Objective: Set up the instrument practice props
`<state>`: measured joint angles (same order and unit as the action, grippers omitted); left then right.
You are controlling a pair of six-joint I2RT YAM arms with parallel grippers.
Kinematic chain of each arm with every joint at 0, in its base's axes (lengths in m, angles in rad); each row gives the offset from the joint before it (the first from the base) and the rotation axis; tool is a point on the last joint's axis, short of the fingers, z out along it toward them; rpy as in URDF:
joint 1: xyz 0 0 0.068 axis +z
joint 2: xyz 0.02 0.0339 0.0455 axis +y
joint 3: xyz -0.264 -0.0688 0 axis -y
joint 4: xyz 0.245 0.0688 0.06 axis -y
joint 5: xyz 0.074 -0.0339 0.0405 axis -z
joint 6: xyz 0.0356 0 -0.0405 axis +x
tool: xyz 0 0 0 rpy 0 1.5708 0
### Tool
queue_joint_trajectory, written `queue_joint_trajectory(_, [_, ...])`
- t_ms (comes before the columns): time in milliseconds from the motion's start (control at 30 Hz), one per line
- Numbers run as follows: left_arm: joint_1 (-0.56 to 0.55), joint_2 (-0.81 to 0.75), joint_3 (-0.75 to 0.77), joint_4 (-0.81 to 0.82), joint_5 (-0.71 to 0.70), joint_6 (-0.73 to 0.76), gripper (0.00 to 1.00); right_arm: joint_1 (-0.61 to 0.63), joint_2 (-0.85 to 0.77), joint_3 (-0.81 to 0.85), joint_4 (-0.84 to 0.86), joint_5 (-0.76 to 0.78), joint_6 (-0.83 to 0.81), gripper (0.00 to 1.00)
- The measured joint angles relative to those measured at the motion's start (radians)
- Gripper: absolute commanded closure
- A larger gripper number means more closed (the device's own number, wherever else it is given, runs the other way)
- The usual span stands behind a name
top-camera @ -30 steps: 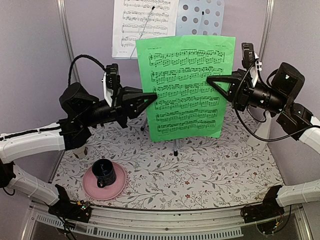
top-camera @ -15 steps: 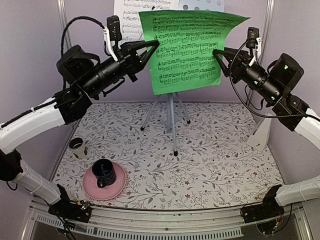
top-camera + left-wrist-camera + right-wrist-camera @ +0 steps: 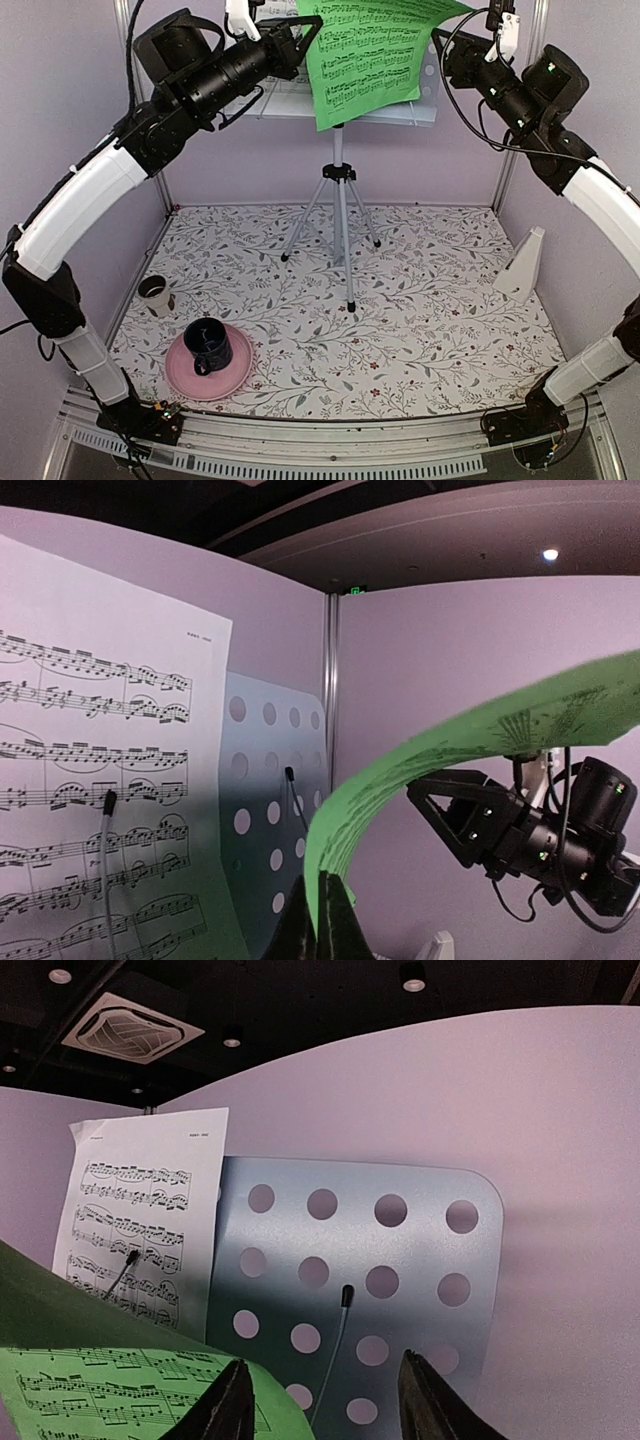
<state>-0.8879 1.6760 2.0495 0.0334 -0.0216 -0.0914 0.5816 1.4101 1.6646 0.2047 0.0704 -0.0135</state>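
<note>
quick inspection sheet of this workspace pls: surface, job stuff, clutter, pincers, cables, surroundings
surface: floral-print tabletop, nothing spilled seen
job's things: pale-blue music stand on silver tripod; white sheet on its left half; green sheet held in the air in front of it, curling; white metronome upright at the table's right edge
clutter: dark mug on pink plate; beige cup apart, nearer the left wall
grippers: left pincer shut on the green sheet's edge; right pincer open, sheet's edge reaching past one finger into the gap
cables: black cable looped beside the right arm
surroundings: lilac walls, silver frame post
</note>
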Motion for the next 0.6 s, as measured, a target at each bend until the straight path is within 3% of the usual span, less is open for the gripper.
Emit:
queue_joint_trajectory(167, [0.018, 0.030, 0.085, -0.110, -0.106, -0.014, 1.00, -0.008, 0.065, 0.084, -0.016, -0.003, -0.032, 0.47])
queue_joint_trajectory(600, [0.022, 0.006, 0.075, -0.172, -0.253, -0.034, 1.00, -0.030, 0.172, 0.110, -0.098, -0.007, -0.029, 0.50])
